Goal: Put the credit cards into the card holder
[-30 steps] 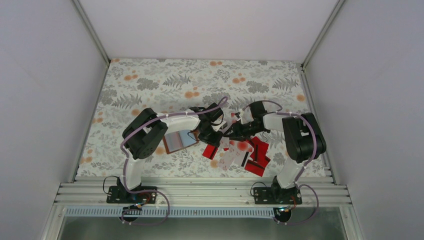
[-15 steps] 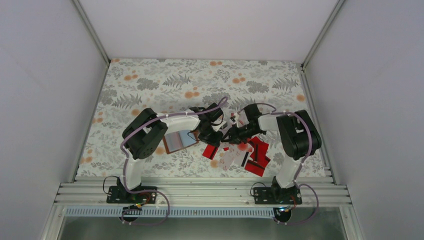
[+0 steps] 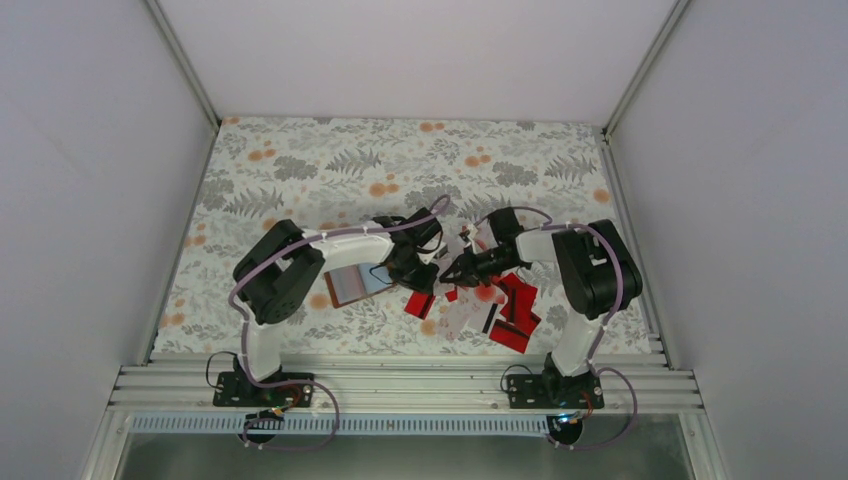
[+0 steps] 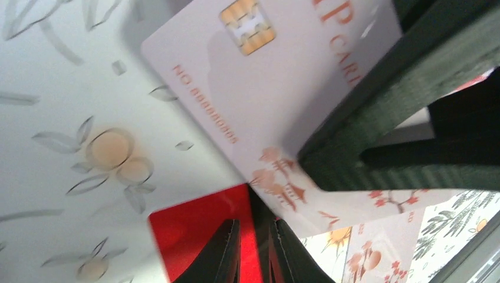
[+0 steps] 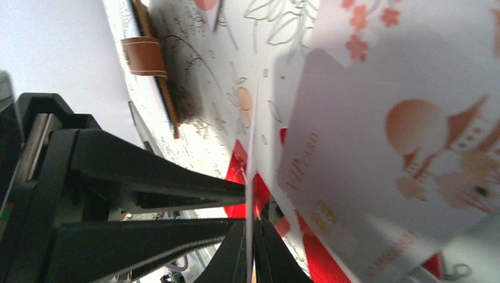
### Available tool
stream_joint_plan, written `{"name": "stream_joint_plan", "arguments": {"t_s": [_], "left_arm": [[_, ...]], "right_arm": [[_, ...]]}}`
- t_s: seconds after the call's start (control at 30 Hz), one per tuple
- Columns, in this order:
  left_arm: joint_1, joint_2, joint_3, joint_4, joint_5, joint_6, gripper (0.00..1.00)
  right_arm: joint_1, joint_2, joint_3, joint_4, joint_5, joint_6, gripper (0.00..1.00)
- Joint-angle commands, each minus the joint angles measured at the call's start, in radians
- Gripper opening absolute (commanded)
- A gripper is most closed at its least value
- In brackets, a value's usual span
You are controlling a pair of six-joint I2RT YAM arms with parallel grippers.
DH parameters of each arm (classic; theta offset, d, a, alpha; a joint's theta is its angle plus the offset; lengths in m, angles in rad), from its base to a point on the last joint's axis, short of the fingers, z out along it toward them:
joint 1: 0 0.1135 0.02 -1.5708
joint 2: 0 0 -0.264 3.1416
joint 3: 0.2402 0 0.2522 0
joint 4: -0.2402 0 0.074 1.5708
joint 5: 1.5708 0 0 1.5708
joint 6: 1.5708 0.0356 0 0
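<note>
The card holder (image 3: 350,283) lies open on the patterned table, left of centre; in the right wrist view its brown edge and strap (image 5: 143,56) show. My right gripper (image 3: 452,271) (image 5: 252,227) is shut on a white credit card (image 5: 252,147), seen edge-on there. That same card (image 4: 265,88), with a chip and red print, fills the left wrist view. My left gripper (image 3: 424,275) (image 4: 255,224) is just below the card's corner. Its jaws stand a narrow slit apart with nothing between them. A red card (image 4: 194,230) lies under them.
Loose red and white credit cards (image 3: 495,305) lie in a heap under and right of the two grippers. Another white card (image 5: 383,177) lies flat beside the right gripper. White walls close in the table on the left, right and back.
My right gripper has closed on the white card. My left gripper's jaws have parted slightly and the left arm has shifted a little to the left.
</note>
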Motion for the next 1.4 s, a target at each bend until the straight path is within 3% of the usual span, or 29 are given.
{"name": "stream_joint_plan", "arguments": {"t_s": [0.0,0.2,0.43,0.73,0.8,1.07,1.37], "left_arm": [[0.017,-0.085,-0.016,-0.057,-0.069,-0.024,0.15],[0.05,-0.201,-0.018,-0.106,-0.093,-0.048,0.16],[0.152,-0.386,-0.031,-0.135,-0.064,-0.078,0.33],[0.371,-0.591,-0.083,0.026,0.233,-0.113,0.75],[0.41,-0.613,-0.09,0.083,0.318,-0.138,0.79],[0.524,-0.664,-0.155,0.39,0.591,-0.321,0.77],[0.553,-0.663,-0.158,0.637,0.689,-0.465,0.67]], "right_arm": [[0.008,-0.026,-0.016,0.08,-0.097,0.036,0.04],[0.002,-0.041,-0.013,0.13,-0.162,0.066,0.04],[0.002,-0.11,0.069,0.139,-0.207,0.155,0.04],[0.006,-0.202,0.238,0.156,-0.23,0.346,0.04],[0.008,-0.218,0.283,0.154,-0.228,0.385,0.04],[0.024,-0.21,0.478,0.126,-0.243,0.518,0.04],[0.088,-0.157,0.686,0.086,-0.257,0.606,0.04]]}}
